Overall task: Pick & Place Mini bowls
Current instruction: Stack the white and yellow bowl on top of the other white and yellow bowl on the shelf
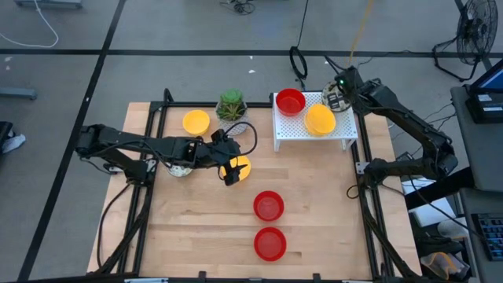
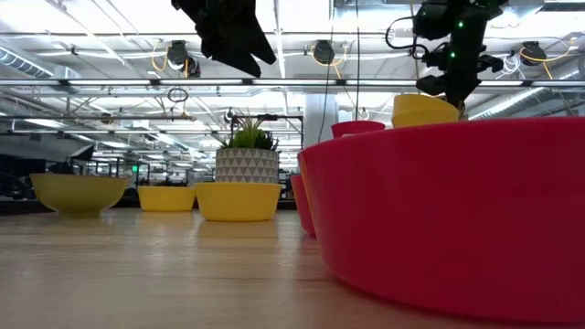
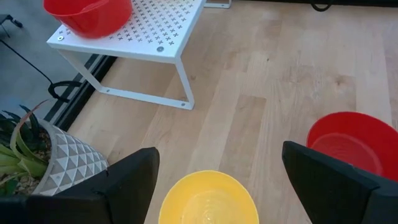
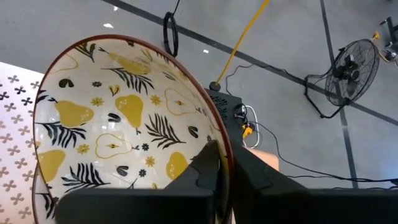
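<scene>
My left gripper (image 1: 233, 171) hangs open above a yellow mini bowl (image 3: 208, 200) that sits on its base on the wooden table; its fingers stand apart on either side of the bowl and above it. My right gripper (image 1: 339, 93) is shut on a cream mini bowl (image 4: 124, 124) with a pear-and-leaf pattern, over the far right corner of the white rack (image 1: 302, 130). On the rack sit a red bowl (image 1: 290, 101) and two stacked yellow bowls (image 1: 320, 119). Two red bowls (image 1: 269, 205) (image 1: 270, 244) and another yellow bowl (image 1: 196, 122) rest on the table. My right gripper pinches the patterned bowl's rim (image 4: 219, 142), one finger inside the bowl and one outside. The bowl is lifted clear and tipped steeply, its patterned inside facing the wrist camera.
A potted plant (image 1: 231, 106) stands at the table's far edge between the yellow bowl and the rack. Part of another patterned bowl (image 1: 179, 168) shows under my left arm. Bare wood lies along the table's near left and near right.
</scene>
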`<move>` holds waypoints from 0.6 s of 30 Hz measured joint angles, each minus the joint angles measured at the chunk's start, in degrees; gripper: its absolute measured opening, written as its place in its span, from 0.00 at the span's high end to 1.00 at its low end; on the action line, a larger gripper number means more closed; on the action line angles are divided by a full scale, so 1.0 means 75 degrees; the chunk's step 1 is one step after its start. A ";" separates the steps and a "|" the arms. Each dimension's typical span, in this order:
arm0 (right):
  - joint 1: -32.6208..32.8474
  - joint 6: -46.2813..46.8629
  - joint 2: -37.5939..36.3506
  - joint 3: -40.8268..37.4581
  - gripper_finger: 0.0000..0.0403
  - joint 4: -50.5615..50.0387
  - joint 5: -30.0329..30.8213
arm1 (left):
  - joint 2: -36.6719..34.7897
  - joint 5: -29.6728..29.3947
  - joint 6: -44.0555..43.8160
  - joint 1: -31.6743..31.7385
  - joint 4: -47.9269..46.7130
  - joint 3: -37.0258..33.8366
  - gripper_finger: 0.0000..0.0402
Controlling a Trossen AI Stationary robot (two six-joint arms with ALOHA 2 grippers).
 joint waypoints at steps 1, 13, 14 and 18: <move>0.0000 0.0044 0.0000 0.0000 0.97 0.0009 -0.0004 | 0.0000 -0.0001 0.0000 -0.0002 0.0000 0.0000 0.15; -0.0006 0.0223 -0.0006 0.0000 0.87 0.0199 -0.0004 | 0.0000 0.0000 -0.0006 0.0000 -0.0001 0.0000 0.15; -0.0006 0.0222 -0.0006 0.0000 0.86 0.0199 -0.0004 | 0.0000 0.0003 -0.0008 0.0000 -0.0003 0.0000 0.15; -0.0006 0.0211 -0.0011 0.0000 0.82 0.0197 -0.0007 | 0.0000 0.0003 -0.0006 -0.0001 -0.0007 0.0000 0.15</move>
